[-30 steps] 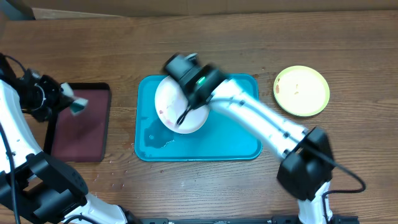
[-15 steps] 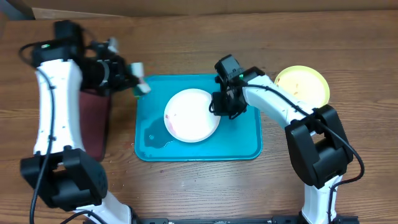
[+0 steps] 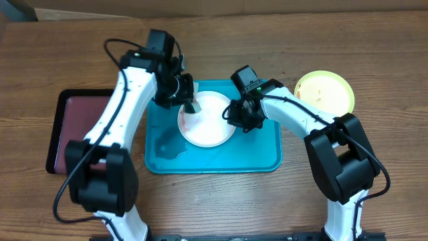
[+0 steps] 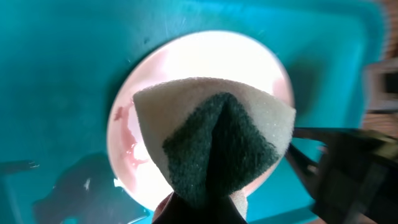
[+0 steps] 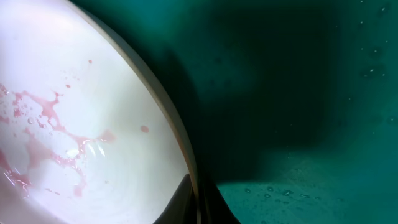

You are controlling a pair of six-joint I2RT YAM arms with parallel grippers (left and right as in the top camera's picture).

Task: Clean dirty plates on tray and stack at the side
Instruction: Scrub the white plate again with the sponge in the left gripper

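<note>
A white plate (image 3: pixel 212 127) with pink-red smears (image 5: pixel 53 118) lies on the teal tray (image 3: pixel 257 150). My right gripper (image 3: pixel 235 115) is shut on the plate's right rim (image 5: pixel 186 155), one finger above it and one below. My left gripper (image 3: pixel 190 102) is shut on a folded sponge (image 4: pixel 214 140), white with a dark green scouring face. It holds the sponge over the plate's left part (image 4: pixel 186 56), near a smear (image 4: pixel 127 134); whether the sponge touches the plate I cannot tell. A yellow-green plate (image 3: pixel 324 98) lies on the table to the right of the tray.
A dark maroon tray (image 3: pixel 80 130) with a black rim lies left of the teal tray. A thin puddle of water (image 3: pixel 167 144) spreads over the teal tray's left front part. A cardboard edge (image 3: pixel 221 15) runs along the back of the table.
My left arm has swung from above the maroon tray rightwards, carrying the sponge over the white plate. My right gripper lowered the plate by its right rim onto the teal tray and has held there for the last half second.
</note>
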